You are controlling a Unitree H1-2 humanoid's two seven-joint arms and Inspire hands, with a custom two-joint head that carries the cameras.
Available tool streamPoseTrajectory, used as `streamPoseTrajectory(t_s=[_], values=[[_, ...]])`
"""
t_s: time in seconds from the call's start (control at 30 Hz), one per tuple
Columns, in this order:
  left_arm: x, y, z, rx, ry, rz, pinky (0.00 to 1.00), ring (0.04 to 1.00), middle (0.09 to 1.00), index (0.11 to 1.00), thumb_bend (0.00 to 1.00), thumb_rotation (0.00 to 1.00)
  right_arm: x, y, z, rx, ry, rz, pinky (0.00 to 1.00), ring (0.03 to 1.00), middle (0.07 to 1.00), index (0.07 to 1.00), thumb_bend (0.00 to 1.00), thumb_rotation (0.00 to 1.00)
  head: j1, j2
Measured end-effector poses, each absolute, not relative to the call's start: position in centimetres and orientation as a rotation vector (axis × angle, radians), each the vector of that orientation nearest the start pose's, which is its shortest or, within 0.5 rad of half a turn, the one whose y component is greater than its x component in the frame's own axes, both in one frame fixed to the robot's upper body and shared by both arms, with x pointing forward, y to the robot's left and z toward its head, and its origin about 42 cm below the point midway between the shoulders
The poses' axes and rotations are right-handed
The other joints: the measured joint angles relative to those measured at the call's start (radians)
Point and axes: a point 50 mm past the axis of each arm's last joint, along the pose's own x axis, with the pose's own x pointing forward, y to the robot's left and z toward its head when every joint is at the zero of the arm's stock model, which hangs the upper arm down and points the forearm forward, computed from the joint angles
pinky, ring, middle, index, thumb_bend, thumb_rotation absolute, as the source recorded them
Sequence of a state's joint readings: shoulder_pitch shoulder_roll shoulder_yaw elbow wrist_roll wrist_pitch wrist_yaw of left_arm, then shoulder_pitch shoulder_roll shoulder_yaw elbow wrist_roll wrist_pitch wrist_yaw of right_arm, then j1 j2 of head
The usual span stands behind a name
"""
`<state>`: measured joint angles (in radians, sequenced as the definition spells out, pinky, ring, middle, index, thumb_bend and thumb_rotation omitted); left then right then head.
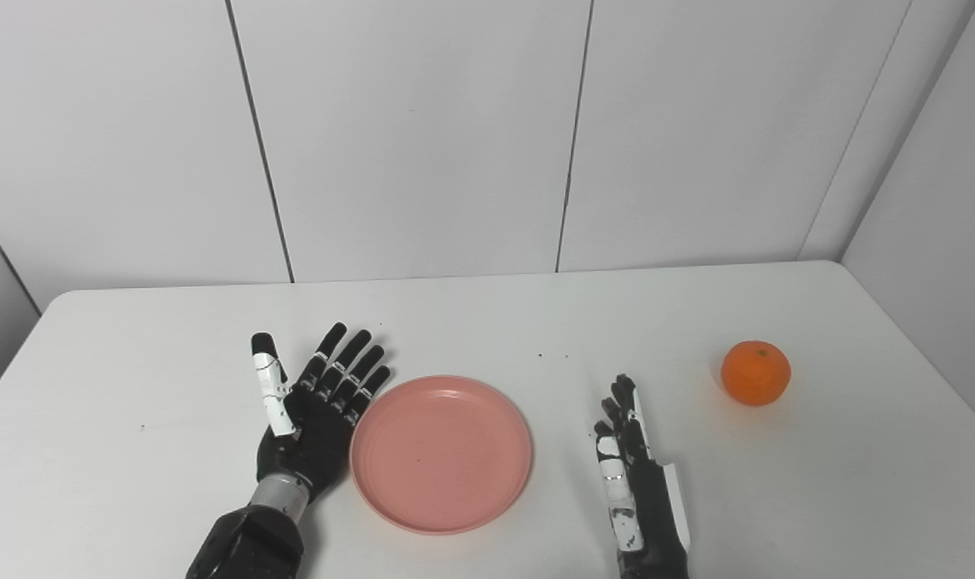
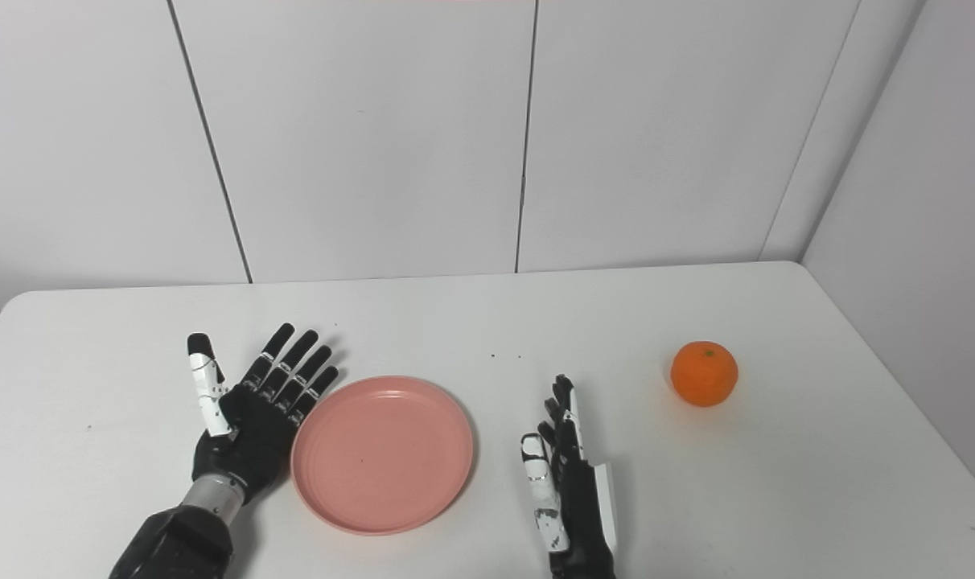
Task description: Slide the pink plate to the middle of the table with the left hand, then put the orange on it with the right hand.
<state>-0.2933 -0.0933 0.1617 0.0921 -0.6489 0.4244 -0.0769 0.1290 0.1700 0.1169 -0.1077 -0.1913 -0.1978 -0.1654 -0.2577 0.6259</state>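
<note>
A round pink plate point(image 1: 442, 452) lies flat near the table's front edge, roughly in the middle, with nothing on it. My left hand point(image 1: 314, 410) is open, palm up with fingers spread, right against the plate's left rim. An orange point(image 1: 755, 372) sits on the table far to the right. My right hand point(image 1: 636, 478) is open, edge-on with its fingers straight and pointing away, between the plate and the orange. It touches neither, and the orange is well to its right.
The white table point(image 1: 487, 322) ends at a rounded back edge against a white panelled wall. Its right edge runs a couple of orange-widths to the right of the orange. A few tiny dark specks point(image 1: 552, 355) lie beyond the plate.
</note>
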Motion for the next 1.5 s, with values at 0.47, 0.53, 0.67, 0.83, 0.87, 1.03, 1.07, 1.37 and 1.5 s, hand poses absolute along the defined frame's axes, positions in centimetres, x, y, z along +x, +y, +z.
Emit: streamPoseTrajectory(t_s=[0.47,0.53,0.67,0.83,0.87,1.03,1.07,1.37,1.5], values=[[36.3,15.1,14.0,-0.785,0.197,-0.255,0.88,0.854,0.841,0.885,0.83,0.94,24.3,-13.9,11.6,0.02,-0.189,-0.091,0.92,0.959,0.989,0.985,0.72,0.98,0.0,0.0],[36.2,15.0,14.0,-0.786,0.2,-0.259,0.88,0.854,0.844,0.888,0.83,0.94,24.3,-13.9,11.5,0.022,-0.187,-0.09,0.92,0.959,0.989,0.986,0.72,0.98,0.0,0.0],[36.2,14.9,14.1,-0.789,0.203,-0.263,0.88,0.856,0.843,0.883,0.83,0.93,24.3,-13.8,11.5,0.022,-0.183,-0.089,0.92,0.964,0.988,0.985,0.72,0.99,-0.005,0.002],[36.0,14.7,14.1,-0.795,0.207,-0.261,0.87,0.856,0.841,0.882,0.83,0.93,24.3,-13.9,11.5,0.016,-0.18,-0.096,0.89,0.944,0.972,0.957,0.72,0.97,-0.005,0.0],[36.0,14.7,14.1,-0.796,0.207,-0.261,0.87,0.856,0.841,0.88,0.83,0.92,24.3,-13.9,11.5,0.005,-0.181,-0.106,0.88,0.938,0.964,0.938,0.71,0.97,-0.005,0.0],[35.9,14.6,14.0,-0.813,0.21,-0.269,0.9,0.864,0.853,0.896,0.83,0.94,24.2,-14.1,11.8,-0.043,-0.257,-0.185,0.9,0.941,0.952,0.887,0.67,0.98,-0.017,-0.003],[35.9,14.6,14.0,-0.816,0.211,-0.27,0.9,0.863,0.854,0.9,0.83,0.94,24.1,-14.1,11.9,-0.056,-0.271,-0.196,0.89,0.935,0.947,0.88,0.67,0.98,-0.017,-0.003],[36.4,15.0,13.9,-0.807,0.214,-0.284,0.86,0.854,0.84,0.887,0.84,0.93,24.2,-14.2,12.8,-0.187,-0.346,-0.228,0.95,0.945,0.937,0.879,0.7,1.0,-0.041,-0.009],[36.7,15.0,14.0,-0.808,0.21,-0.293,0.86,0.849,0.837,0.886,0.84,0.93,24.0,-15.2,13.3,-0.294,-0.362,-0.238,0.92,0.927,0.934,0.882,0.72,0.99,-0.048,-0.015]])
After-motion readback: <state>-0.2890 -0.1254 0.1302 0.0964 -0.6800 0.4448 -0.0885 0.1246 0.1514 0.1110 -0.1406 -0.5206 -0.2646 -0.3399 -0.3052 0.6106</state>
